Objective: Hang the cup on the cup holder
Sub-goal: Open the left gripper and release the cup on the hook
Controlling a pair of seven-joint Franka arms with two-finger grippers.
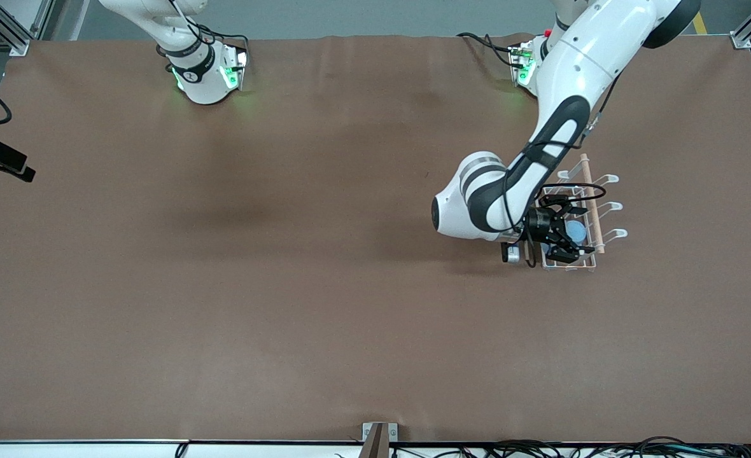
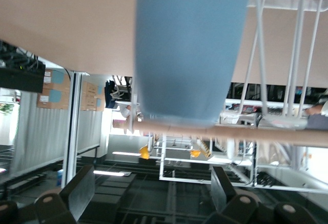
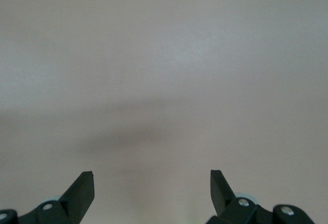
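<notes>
The light-blue cup [image 1: 575,228] sits within the white wire cup holder [image 1: 611,207], against its wooden dowel, toward the left arm's end of the table. My left gripper [image 1: 580,236] is at the holder, level with the cup. In the left wrist view the cup [image 2: 189,49] fills the middle, next to the wire loops of the holder [image 2: 297,55]. The left gripper [image 2: 152,175] is open there, and its fingertips [image 2: 82,183] stand apart from the cup. My right gripper [image 3: 152,183] is open and empty over bare brown table; it is at the left edge of the front view.
The brown table cover [image 1: 286,254] spreads wide around the holder. The left arm's elbow [image 1: 471,203] hangs over the table beside the holder. A black gripper sticks in at the right arm's end.
</notes>
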